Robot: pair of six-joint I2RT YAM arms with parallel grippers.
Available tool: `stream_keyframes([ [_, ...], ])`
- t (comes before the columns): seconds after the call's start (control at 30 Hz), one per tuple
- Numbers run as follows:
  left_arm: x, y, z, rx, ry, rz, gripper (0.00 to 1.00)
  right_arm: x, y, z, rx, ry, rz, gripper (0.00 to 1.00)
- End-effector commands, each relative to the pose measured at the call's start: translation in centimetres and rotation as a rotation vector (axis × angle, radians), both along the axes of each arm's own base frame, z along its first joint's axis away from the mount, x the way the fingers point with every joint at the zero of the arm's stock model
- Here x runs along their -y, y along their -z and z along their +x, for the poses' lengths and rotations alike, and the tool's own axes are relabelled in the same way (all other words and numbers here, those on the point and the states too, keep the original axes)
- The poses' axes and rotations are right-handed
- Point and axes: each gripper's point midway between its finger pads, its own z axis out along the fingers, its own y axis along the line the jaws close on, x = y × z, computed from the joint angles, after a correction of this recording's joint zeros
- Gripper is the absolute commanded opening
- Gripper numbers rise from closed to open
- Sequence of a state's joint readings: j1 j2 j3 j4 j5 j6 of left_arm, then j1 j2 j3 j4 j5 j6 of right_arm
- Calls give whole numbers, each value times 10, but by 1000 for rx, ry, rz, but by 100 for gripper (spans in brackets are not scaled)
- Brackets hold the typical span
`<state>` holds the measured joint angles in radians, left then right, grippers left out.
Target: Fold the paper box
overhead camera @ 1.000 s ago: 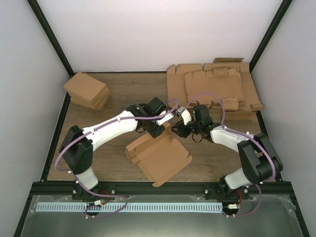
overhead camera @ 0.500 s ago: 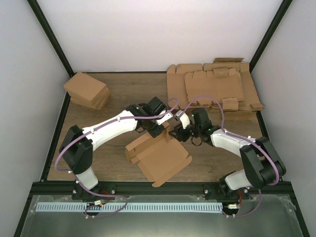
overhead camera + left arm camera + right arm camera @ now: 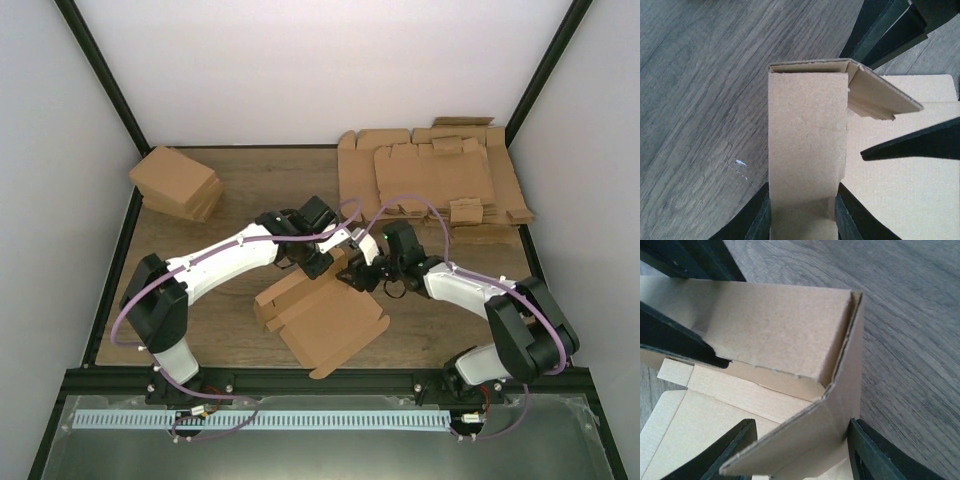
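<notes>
The paper box [image 3: 332, 322] lies partly folded on the table's middle, one long wall [image 3: 290, 290] raised. In the left wrist view that doubled wall [image 3: 807, 130] runs up between my fingers [image 3: 757, 217], and my left gripper [image 3: 802, 220] is shut on it. That left gripper [image 3: 318, 263] sits at the wall's far end. My right gripper [image 3: 357, 276] is at the box's far corner. It stands open astride the bent end flap [image 3: 805, 440]: the right finger [image 3: 880, 457] touches the flap's outside, while the other finger stands a little off it.
A thick pile of flat cardboard sheets [image 3: 430, 180] fills the back right of the table. A pile of folded cartons [image 3: 178, 183] sits at the back left. Black frame posts and white walls close in the table.
My right gripper has moved left to the box's far corner and its jaws have widened a little. The left gripper has kept its hold on the wall.
</notes>
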<state>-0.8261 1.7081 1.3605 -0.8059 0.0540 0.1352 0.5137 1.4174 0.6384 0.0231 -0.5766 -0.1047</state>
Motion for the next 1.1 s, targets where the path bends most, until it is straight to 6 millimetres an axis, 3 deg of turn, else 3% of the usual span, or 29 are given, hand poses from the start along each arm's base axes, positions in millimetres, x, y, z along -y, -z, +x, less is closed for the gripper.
stream_keyframes([
  [0.0,3,10,-9,-41,30,6,26,-15,-25,-10,21,-94,91,58],
  [0.13,3,10,-8,-39,32,9,26,-14,-36,-25,14,-112,147,67],
  [0.37,2,11,-10,-42,37,8,26,1,-51,-14,46,-16,160,72],
  [0.7,0,9,-10,-30,40,12,26,53,-74,-2,60,151,300,71],
  [1.07,0,12,-9,-32,38,26,26,94,-59,56,9,391,256,66],
])
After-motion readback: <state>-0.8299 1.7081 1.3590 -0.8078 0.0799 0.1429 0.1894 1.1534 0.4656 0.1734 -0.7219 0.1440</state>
